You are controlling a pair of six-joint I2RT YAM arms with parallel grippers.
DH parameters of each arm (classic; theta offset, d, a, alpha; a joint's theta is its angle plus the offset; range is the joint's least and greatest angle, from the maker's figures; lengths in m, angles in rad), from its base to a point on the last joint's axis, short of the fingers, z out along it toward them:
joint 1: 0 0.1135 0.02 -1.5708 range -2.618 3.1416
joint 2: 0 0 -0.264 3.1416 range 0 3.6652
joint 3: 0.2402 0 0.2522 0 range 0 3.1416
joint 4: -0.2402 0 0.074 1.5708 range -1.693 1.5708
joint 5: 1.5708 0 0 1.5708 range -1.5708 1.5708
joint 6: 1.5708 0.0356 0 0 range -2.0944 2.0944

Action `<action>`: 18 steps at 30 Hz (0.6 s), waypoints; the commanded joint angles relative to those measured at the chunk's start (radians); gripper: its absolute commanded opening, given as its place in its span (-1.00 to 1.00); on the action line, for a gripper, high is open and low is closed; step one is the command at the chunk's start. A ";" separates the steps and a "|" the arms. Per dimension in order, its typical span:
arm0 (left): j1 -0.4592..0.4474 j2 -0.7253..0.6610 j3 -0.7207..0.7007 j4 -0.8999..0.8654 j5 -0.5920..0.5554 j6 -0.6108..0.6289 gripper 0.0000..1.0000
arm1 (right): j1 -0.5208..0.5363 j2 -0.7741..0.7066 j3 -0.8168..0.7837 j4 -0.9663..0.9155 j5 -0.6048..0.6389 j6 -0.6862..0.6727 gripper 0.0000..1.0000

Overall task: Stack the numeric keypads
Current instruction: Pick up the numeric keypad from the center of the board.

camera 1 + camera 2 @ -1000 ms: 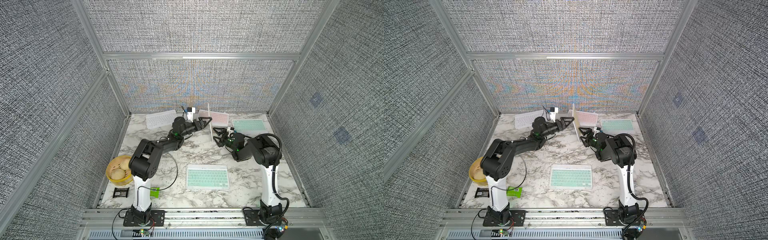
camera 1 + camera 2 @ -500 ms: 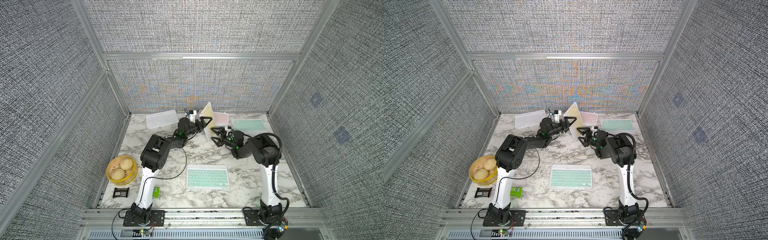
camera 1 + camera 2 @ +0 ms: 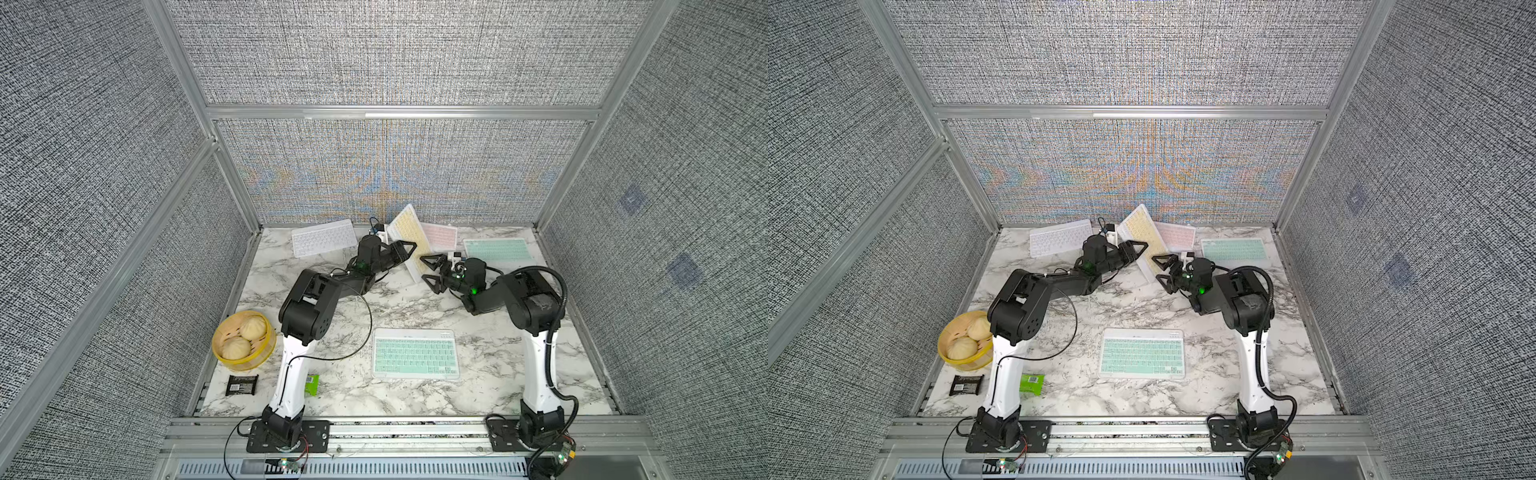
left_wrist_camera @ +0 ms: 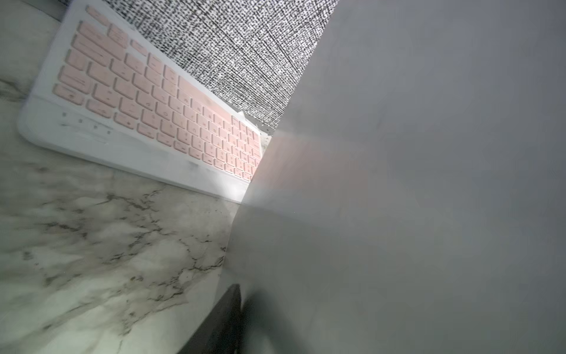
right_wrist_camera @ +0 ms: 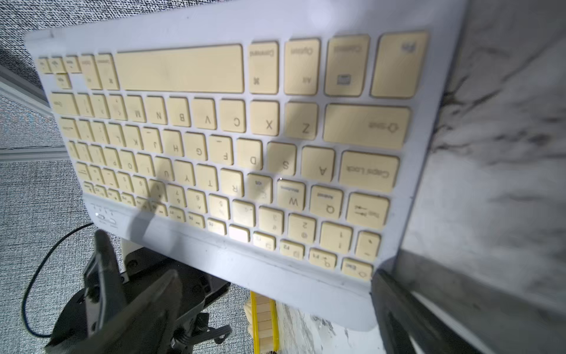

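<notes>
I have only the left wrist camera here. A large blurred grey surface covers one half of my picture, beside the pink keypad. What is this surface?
Observer: It is the back of the yellow keypad, tipped up steeply with its lower end on the marble table.
Operator: Is the right gripper holding it?
Observer: No. The right gripper is open, jaws wide, facing the yellow keys near that lower end.
Operator: Which keypads lie flat besides the pink keypad?
Observer: Three that I can see: the white keypad at the back left, the back mint keypad at the back right, and the front mint keypad.
</notes>
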 commanded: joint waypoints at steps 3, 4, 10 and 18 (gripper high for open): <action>-0.001 -0.025 -0.013 -0.027 -0.065 0.051 -0.20 | 0.001 -0.017 -0.040 -0.342 0.041 -0.094 0.96; -0.001 -0.026 -0.017 -0.027 -0.073 0.050 -0.29 | 0.000 -0.030 -0.068 -0.331 0.037 -0.101 0.96; -0.001 -0.058 -0.056 -0.002 -0.097 0.039 -0.57 | 0.002 -0.108 -0.119 -0.315 0.034 -0.158 0.96; 0.002 -0.154 -0.154 0.082 -0.091 -0.026 -0.80 | 0.001 -0.159 -0.222 -0.108 0.029 -0.152 0.97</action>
